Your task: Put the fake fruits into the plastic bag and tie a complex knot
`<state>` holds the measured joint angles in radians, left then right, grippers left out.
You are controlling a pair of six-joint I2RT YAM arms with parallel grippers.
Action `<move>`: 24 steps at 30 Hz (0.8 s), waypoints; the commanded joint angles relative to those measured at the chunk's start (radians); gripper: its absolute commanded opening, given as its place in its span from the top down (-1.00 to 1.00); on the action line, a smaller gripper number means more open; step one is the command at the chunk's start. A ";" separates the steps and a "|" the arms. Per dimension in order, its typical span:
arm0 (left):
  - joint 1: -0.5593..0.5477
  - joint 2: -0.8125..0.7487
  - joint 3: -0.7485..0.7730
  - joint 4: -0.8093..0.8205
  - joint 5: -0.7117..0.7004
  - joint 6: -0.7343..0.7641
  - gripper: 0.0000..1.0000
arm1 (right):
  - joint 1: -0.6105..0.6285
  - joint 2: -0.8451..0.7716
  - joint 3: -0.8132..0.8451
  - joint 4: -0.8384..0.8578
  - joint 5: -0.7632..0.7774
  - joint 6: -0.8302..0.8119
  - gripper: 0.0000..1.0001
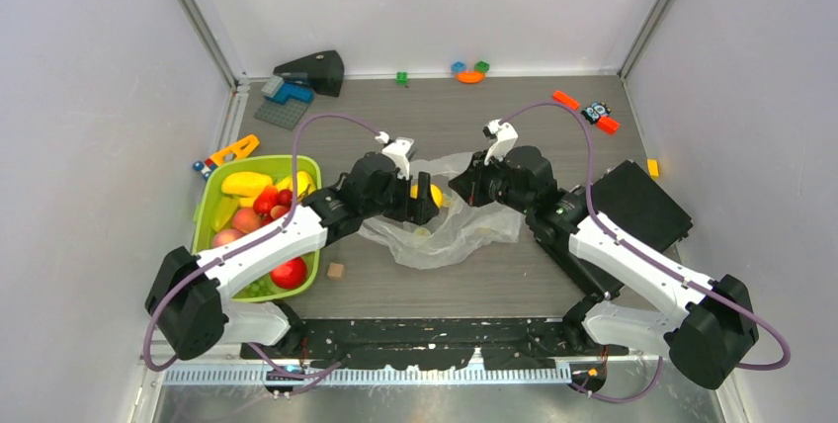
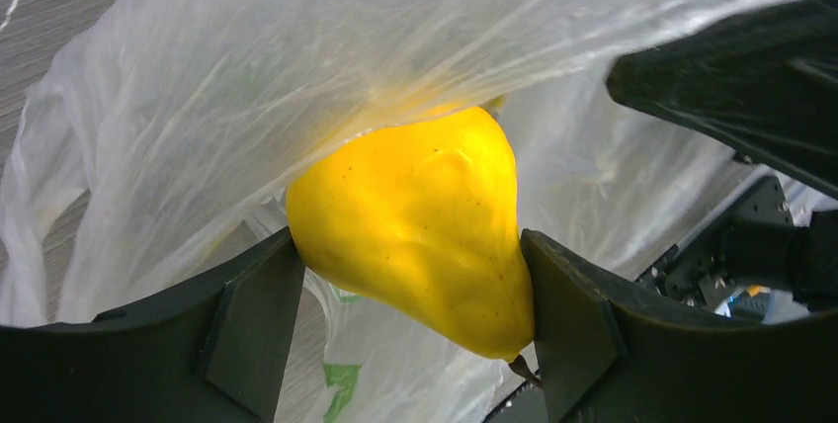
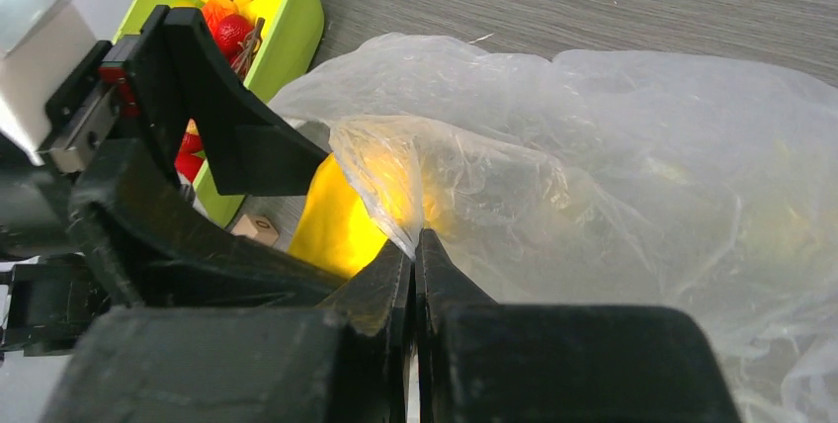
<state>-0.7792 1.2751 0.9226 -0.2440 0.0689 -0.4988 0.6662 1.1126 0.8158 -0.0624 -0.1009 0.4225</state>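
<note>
Grip of left jaws on yellow mango (image 2: 425,235) at mouth of plastic bag (image 1: 450,235), bag rim pinched up by pressed-together right jaws. Farther left, most fake fruits (image 1: 245,184) lying in lime-green tray (image 1: 205,211); knot not begun.

One plastic bag (image 1: 464,235); one green tray (image 1: 205,213); one brown cube (image 1: 336,270).

Between the fingers of the left gripper (image 2: 412,290), the far end of the yellow fruit (image 2: 420,235) is veiled by the plastic bag (image 2: 247,77). Ahead of the pinched tips of the right gripper (image 3: 415,265), film and a dark finger hide most of that fruit.
</note>
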 commanded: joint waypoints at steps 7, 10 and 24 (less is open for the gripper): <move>0.000 0.069 -0.046 0.191 -0.212 -0.123 0.28 | 0.011 -0.007 0.041 0.030 -0.020 0.010 0.90; -0.025 0.108 -0.033 0.212 -0.209 -0.131 0.28 | 0.012 -0.002 0.039 0.033 -0.018 0.011 0.90; -0.072 0.194 -0.016 0.267 -0.162 -0.159 -0.34 | 0.015 0.022 0.029 0.042 -0.011 0.015 0.90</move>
<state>-0.8455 1.4948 0.8841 -0.0685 -0.1013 -0.6483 0.6750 1.1309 0.8158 -0.0608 -0.1139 0.4267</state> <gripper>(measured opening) 0.770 0.071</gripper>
